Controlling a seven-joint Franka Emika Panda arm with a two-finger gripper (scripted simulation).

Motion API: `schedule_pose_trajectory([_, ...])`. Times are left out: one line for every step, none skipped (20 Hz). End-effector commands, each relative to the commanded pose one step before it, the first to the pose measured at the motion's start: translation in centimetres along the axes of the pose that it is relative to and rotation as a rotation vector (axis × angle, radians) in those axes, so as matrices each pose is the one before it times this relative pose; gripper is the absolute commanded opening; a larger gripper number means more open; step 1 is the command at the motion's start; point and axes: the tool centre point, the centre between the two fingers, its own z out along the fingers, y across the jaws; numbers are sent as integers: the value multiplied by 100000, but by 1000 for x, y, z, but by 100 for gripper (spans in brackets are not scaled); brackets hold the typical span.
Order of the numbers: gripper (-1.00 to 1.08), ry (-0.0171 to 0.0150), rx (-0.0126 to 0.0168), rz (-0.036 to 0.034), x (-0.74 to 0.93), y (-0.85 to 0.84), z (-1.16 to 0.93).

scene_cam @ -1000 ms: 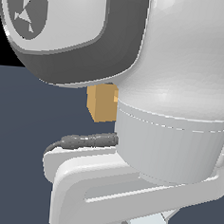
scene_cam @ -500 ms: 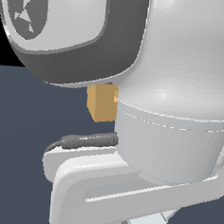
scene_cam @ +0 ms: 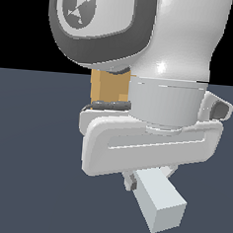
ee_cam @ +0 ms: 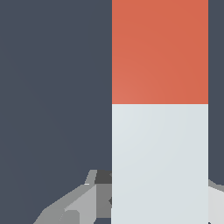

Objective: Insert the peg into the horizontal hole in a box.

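Observation:
The peg fills much of the wrist view, its red-orange end pointing away from the hand and its pale grey-white part running back between the fingers. My gripper is shut on the peg's pale part. In the exterior view the pale end of the peg juts out below the white hand, and the gripper sits just above that end. A slice of the tan box shows behind the arm. The hole is hidden.
The arm's large white and grey links block most of the exterior view. The dark blue-grey floor stretches around the hand.
The hand has risen in the exterior view, and the peg's pale end now shows beneath it. The box has stayed in place behind the arm.

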Motion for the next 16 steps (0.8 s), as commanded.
schedule_pose_trajectory([-100,-177,-478,-1552,2869,1488,-1445])
schedule_pose_trajectory([-100,-12,-1,-563,1205,571,-519])
schedule_pose_trajectory([-100,-11,-1,-548,1171,561,-506])
schedule_pose_trajectory([-100,-9,-2,-535,1145,555,-497])
schedule_pose_trajectory([-100,-7,-3,-526,1125,554,-490])
schedule_pose_trajectory([-100,-5,-4,-521,1113,557,-487])
schedule_pose_trajectory([-100,-3,-4,-493,1051,532,-461])
schedule_pose_trajectory([-100,-1,-4,-447,955,488,-420])
schedule_pose_trajectory([-100,0,-4,-403,859,442,-379])
schedule_pose_trajectory([-100,1,-4,-355,759,396,-336])
schedule_pose_trajectory([-100,3,-4,-309,658,350,-293])
schedule_pose_trajectory([-100,5,-4,-263,556,305,-248])
schedule_pose_trajectory([-100,7,-4,-218,454,261,-204])
schedule_pose_trajectory([-100,9,-4,-176,353,217,-159])
schedule_pose_trajectory([-100,11,-4,-129,250,170,-114])
schedule_pose_trajectory([-100,11,-4,-84,152,119,-70])
